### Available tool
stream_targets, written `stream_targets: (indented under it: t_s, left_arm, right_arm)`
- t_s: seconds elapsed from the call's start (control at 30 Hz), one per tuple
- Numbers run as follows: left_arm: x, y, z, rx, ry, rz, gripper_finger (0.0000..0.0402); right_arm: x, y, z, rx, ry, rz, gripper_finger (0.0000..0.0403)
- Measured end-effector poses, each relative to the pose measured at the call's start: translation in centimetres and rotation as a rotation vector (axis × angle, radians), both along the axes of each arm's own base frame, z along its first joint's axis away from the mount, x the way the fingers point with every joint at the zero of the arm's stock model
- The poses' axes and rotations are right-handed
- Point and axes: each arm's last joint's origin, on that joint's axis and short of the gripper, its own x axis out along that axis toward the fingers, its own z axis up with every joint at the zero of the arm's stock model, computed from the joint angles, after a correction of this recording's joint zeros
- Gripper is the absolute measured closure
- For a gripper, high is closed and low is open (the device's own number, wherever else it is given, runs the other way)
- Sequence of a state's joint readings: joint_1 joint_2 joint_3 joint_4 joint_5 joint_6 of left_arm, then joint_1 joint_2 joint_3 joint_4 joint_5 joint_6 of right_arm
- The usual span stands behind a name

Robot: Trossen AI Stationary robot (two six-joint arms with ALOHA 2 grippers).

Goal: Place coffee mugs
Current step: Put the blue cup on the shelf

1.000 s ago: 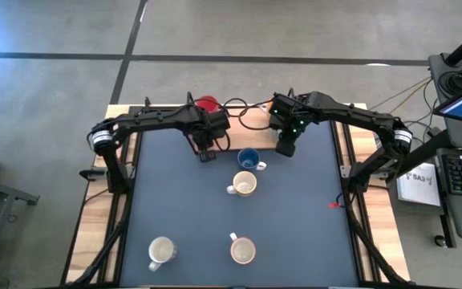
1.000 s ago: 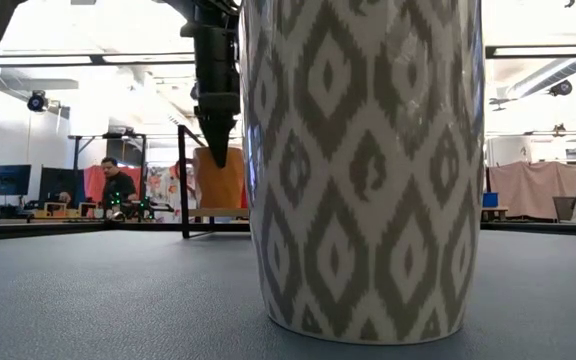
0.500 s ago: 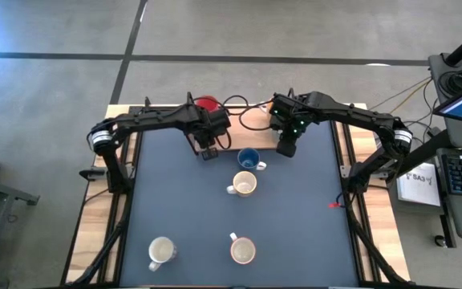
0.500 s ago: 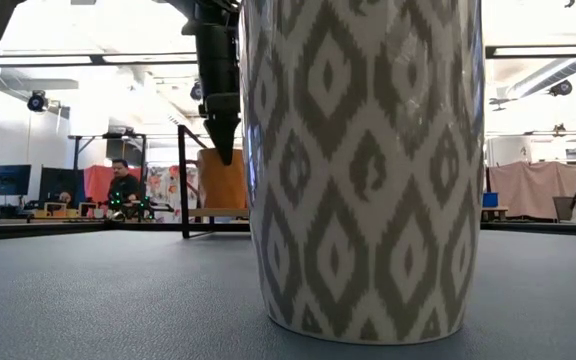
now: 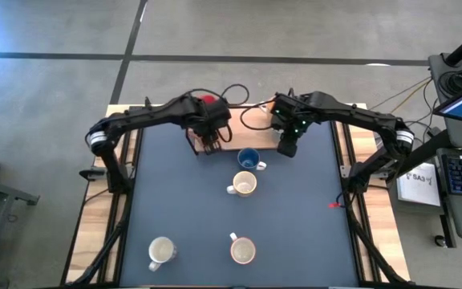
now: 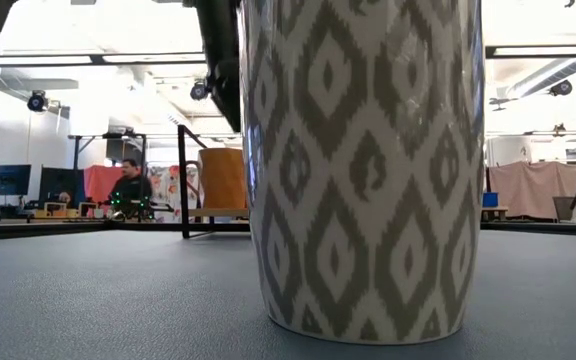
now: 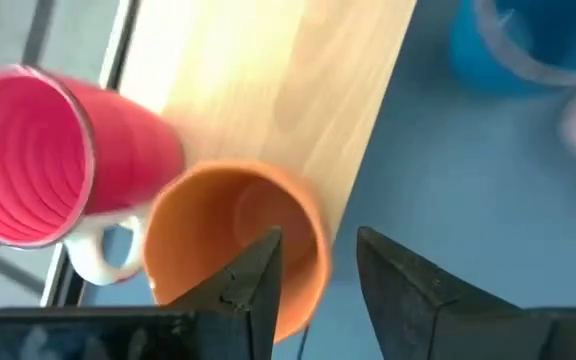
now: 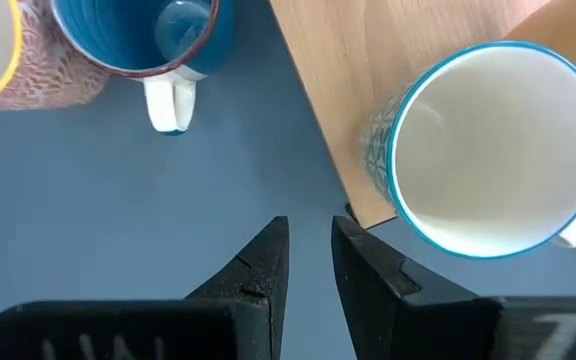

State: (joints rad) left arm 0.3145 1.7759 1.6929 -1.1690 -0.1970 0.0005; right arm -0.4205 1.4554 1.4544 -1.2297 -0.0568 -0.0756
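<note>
An orange mug (image 7: 233,235) stands upright at the edge of a wooden board (image 7: 278,90), beside a red mug (image 7: 53,150). My left gripper (image 7: 313,265) hangs open above the orange mug, clear of it. A blue mug (image 5: 249,159) and a cream mug (image 5: 243,186) stand on the dark mat. My right gripper (image 8: 308,255) hovers open with a narrow gap and nothing between its fingers, beside a white teal-rimmed mug (image 8: 498,150) on the board. Two more mugs (image 5: 160,252) (image 5: 242,250) stand near the front edge.
The board (image 5: 251,138) lies along the mat's far edge, with cables behind it. In the low view a patterned mug (image 6: 363,170) fills the foreground. Bare mat (image 5: 175,201) lies between the mugs. People show in the room beyond the table.
My left gripper has let go of the orange mug and risen straight above it, shifting slightly toward the far edge. The orange mug stays upright on the board.
</note>
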Motion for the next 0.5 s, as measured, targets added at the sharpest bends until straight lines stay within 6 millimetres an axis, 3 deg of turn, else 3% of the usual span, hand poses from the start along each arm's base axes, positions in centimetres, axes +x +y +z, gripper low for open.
stream_targets:
  t_s: [0.2, 0.5]
  left_arm:
    - [-0.1, -3.3, 2.0, -0.048, -0.098, -0.056, 0.0288]
    - [-0.5, -12.0, 2.9, -0.062, -0.149, -0.178, 0.0288]
  right_arm:
    - [0.0, 1.4, 0.7, 0.045, -0.047, 0.014, 0.0335]
    - [2.1, 4.9, -0.9, 0.051, -0.126, 0.092, 0.0335]
